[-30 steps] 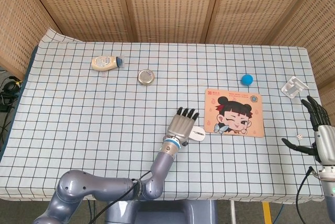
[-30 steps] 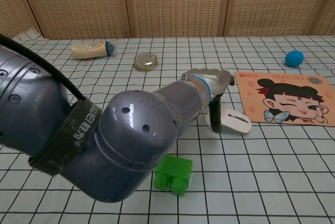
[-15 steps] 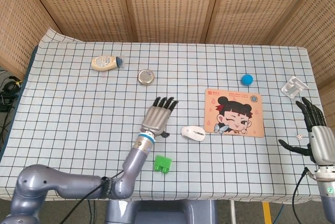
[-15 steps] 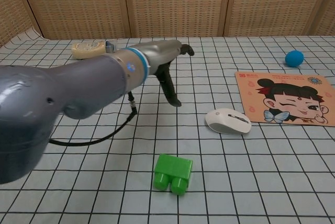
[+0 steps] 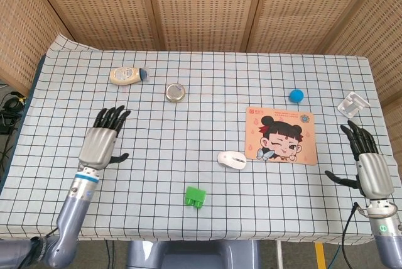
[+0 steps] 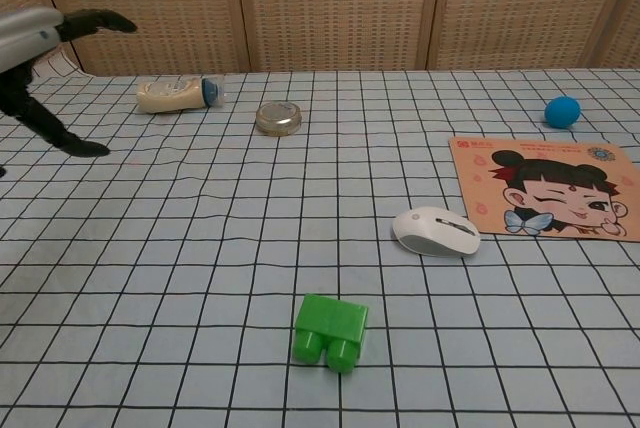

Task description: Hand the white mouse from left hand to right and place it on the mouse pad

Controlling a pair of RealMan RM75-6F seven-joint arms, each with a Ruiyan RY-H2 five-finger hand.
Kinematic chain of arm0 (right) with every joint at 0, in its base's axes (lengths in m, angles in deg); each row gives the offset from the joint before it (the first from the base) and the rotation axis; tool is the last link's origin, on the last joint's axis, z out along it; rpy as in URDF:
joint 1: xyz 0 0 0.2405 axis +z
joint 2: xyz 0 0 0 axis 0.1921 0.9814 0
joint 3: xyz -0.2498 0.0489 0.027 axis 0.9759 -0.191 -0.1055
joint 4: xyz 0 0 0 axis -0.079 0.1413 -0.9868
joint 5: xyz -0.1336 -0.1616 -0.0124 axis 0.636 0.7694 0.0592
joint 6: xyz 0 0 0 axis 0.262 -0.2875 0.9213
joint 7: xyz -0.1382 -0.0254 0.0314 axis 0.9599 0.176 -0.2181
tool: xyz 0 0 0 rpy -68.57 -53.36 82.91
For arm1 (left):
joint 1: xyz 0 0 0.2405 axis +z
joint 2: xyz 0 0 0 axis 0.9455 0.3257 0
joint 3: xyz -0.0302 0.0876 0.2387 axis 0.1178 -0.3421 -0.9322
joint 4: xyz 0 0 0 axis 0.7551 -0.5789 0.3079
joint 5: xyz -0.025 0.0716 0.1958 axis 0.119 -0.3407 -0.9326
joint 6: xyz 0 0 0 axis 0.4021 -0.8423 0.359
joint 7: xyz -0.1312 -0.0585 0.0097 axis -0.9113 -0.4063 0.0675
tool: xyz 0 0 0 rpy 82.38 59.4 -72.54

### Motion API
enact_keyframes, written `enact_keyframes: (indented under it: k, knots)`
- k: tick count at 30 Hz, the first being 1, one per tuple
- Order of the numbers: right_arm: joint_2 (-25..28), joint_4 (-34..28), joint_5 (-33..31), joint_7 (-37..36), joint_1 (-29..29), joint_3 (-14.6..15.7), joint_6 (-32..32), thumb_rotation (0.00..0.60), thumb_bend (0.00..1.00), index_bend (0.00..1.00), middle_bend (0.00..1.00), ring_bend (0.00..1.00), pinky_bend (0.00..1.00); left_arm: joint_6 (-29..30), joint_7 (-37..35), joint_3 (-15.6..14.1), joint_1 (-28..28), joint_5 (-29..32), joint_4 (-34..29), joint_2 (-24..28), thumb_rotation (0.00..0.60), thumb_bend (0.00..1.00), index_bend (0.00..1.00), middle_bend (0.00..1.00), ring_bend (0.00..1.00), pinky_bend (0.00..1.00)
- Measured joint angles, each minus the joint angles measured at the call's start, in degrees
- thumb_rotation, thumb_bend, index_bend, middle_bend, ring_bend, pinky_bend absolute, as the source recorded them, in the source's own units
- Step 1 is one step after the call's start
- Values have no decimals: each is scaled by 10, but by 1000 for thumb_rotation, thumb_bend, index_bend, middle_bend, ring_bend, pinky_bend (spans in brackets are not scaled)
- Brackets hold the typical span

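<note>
White mouse (image 5: 232, 159) lies on the bench (image 5: 157, 175) just off the left edge of the mouse pad (image 5: 281, 135), apparently not on it, long axis running roughly left-right toward the pad; nothing holds it. Left hand (image 5: 102, 139) hangs well to the left of the mouse, fingers spread, empty; in chest view only its edge shows at top-left (image 6: 45, 33). Right hand (image 5: 365, 163) sits past the far side of the pad from the mouse, fingers apart, holding nothing; not seen in chest view. Which hand is nearer: hard to call, prob. about equal, w/ the pad lying between mouse and right hand. Judgement: the left has set the mouse down and drawn back, so the right must come leftward to pick up the mouse. Counts: 1 mouse, 1 pad, 1 green block (image 5: 195, 197) below-left of mouse, 1 blue ball (image 5: 296, 95) above pad, 1 round tin lid (image 5: 176, 92), 1 bottle (image 5: 127, 75) lying on its side, 1 clear plastic piece (image 5: 352, 104) right of pad.
</note>
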Motion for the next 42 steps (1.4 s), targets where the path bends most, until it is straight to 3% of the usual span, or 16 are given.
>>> enact_keyframes:
  k: [4,9,16,22,31,35,42]
  knots:
    - [-2,-2,2,8,1,1,-1,600,108,0,0,0,0,69,-47,-44,66,-68,6,22,600,111,67,0,0,0]
    - [-7,-13,8,30,4,3,-1,600,109,32,0,0,0,121,-99,-77,129,-114,17,47,600,112,70,0,0,0]
    - [-16,-76,18,80,25,2,20,600,110,99,0,0,0,133,-132,-73,158,-138,14,77,600,111,70,0,0,0]
    - [-38,-152,-2,192,61,-8,74,600,127,126,0,0,0,118,-154,-57,168,-137,12,89,600,112,71,0,0,0]
    - [-153,-206,-170,383,145,-44,163,600,154,133,0,0,0,97,-185,-36,181,-134,8,106,600,112,71,0,0,0]
    - [-222,-184,-247,440,182,-56,184,600,153,138,0,0,0,87,-194,-28,184,-132,7,112,600,112,71,0,0,0]
    - [-288,-112,-317,469,221,-67,207,600,172,198,4,0,0,69,-202,-18,188,-129,9,114,600,112,71,0,0,0]
